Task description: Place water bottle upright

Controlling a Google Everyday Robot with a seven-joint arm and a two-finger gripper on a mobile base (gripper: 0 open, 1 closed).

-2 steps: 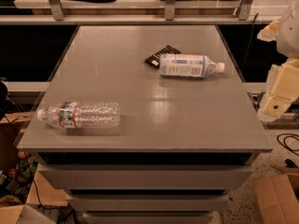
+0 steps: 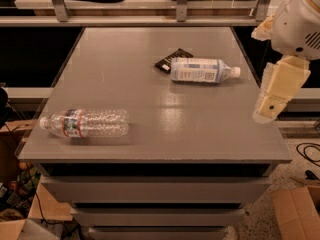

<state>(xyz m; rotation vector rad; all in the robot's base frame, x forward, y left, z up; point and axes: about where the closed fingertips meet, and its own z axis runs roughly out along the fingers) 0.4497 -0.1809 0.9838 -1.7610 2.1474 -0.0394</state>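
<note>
The water bottle (image 2: 85,124) is clear and ribbed, with a white cap and a red, white and blue label band near the neck. It lies on its side near the front left corner of the grey table (image 2: 150,84), cap pointing left. My gripper (image 2: 267,109), cream-coloured, hangs at the table's right edge, pointing down and slightly left. It is far to the right of the water bottle, apart from it, and holds nothing that I can see.
A see-through bottle with a pale blue-and-white label (image 2: 202,70) lies on its side at the back right, cap to the right. A dark snack packet (image 2: 169,60) lies against it. A shelf rail (image 2: 150,20) runs behind the table. Cardboard boxes (image 2: 297,214) and cables sit on the floor.
My arm and gripper have moved a little to the left, closer to the table's right edge. The bottles have not moved.
</note>
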